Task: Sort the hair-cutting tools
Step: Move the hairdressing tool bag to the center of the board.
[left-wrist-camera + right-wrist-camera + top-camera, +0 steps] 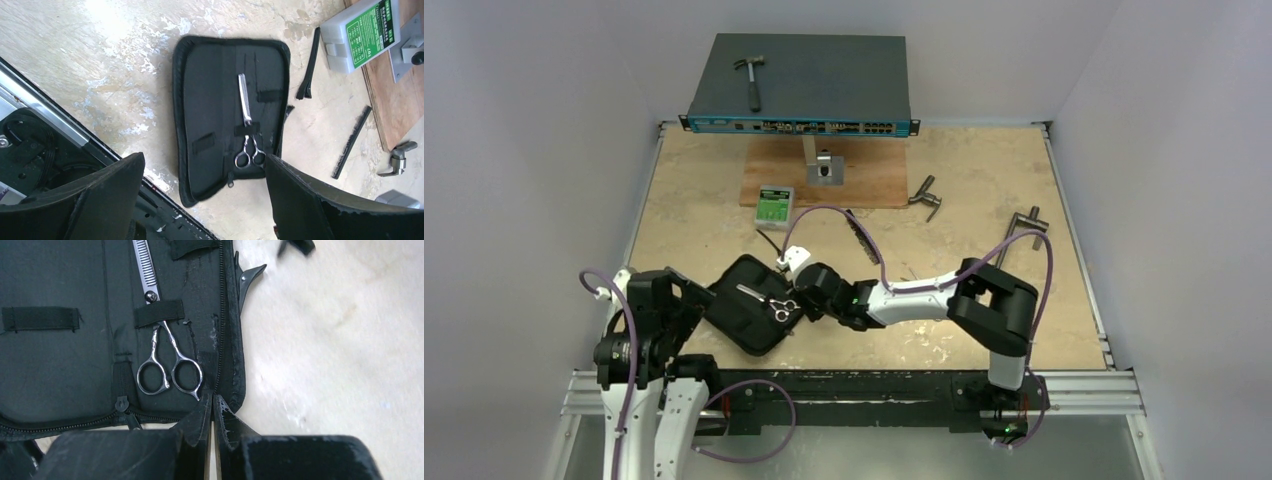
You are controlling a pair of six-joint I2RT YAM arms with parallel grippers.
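Note:
An open black zip case (742,318) lies at the front left of the table. One pair of silver scissors (769,300) sits under an elastic strap inside it, and also shows in the left wrist view (247,127) and the right wrist view (165,355). My right gripper (800,308) is shut, its tips (213,402) at the case's zip edge beside the ring handles. My left gripper (692,300) is open and empty, just left of the case (230,115). A black comb (861,237) and a black hair clip (309,65) lie on the table to the right of the case. Another clip (248,275) pokes out from under the case edge.
A blue-fronted box (799,85) with a hammer (751,80) on it stands at the back. Before it are a wood board (874,180), a metal bracket (825,167) and a green-and-white box (774,205). Grey T-handle tools (927,197) (1024,230) lie right.

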